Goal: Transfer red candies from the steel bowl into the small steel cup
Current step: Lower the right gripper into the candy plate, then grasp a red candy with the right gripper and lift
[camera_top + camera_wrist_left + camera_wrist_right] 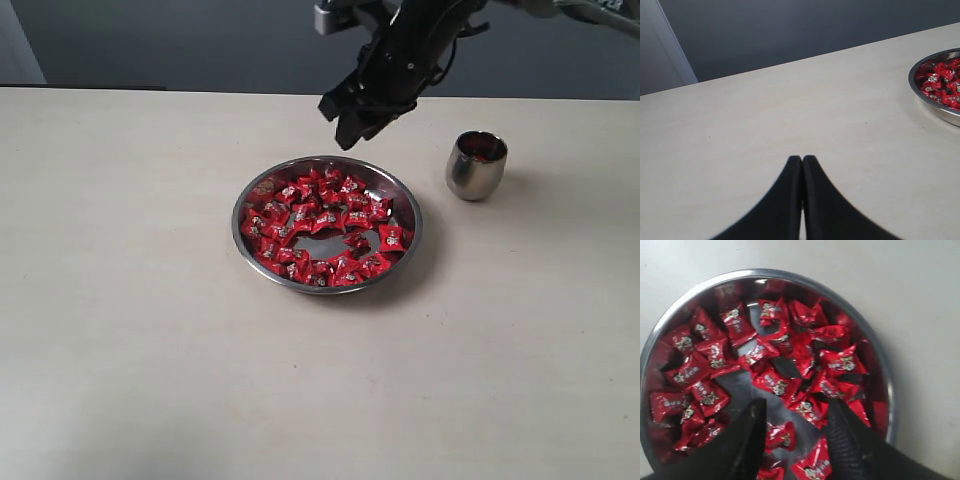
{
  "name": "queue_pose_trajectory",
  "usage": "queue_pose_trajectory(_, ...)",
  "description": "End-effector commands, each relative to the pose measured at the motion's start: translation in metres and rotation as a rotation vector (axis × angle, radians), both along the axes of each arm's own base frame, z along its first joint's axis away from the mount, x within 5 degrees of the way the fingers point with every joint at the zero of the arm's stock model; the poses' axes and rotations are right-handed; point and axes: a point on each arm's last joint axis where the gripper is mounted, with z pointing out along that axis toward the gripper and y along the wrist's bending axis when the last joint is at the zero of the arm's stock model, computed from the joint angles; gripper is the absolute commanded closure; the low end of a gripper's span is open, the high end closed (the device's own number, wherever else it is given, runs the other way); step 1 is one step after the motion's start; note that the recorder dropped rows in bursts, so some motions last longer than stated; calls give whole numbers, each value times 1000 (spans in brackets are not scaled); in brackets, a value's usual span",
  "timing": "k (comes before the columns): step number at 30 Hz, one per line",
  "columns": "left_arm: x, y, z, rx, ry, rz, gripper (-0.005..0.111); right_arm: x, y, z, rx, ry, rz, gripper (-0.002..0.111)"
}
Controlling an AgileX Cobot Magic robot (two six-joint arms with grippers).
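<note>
The wide steel bowl [405,198] sits mid-table with many red candies [320,222] heaped in it; part of its flat bottom shows bare. To its right stands the small steel cup [476,166], red showing inside it. My right gripper [346,117] hangs open above the bowl's far rim, nothing between its fingers. From its wrist camera I look down into the bowl [880,360] on the candies [775,382], the right gripper [796,410] spread above them. My left gripper [802,160] is shut and empty over bare table, the bowl [940,110] off to one side.
A pale wooden table [130,330] carries everything, with a dark wall behind its far edge. The right arm's black body reaches down from the top of the exterior view. The left arm does not show in the exterior view.
</note>
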Motion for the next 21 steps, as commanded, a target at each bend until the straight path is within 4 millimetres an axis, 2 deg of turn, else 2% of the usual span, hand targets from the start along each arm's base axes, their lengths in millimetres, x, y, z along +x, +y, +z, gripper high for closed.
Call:
queue_pose_trajectory(1, 0, 0, 1, -2, -12, 0, 106, -9, 27, -24, -29, 29, 115, 69)
queue_pose_trajectory(5, 0, 0, 1, -2, -12, 0, 106, -13, 40, -45, -51, 65, 152, 68)
queue_pose_trajectory(9, 0, 0, 1, -2, -12, 0, 106, -18, 44, -59, -38, 152, 162, 57)
queue_pose_trajectory(13, 0, 0, 1, -2, -12, 0, 106, -18, 48, -63, -29, 145, 159, 57)
queue_pose_trajectory(18, 0, 0, 1, -2, -12, 0, 106, -10, 59, -60, 52, 44, 110, 58)
queue_pose_trajectory(21, 0, 0, 1, -2, -12, 0, 106, -11, 61, -68, 22, 42, 125, 58)
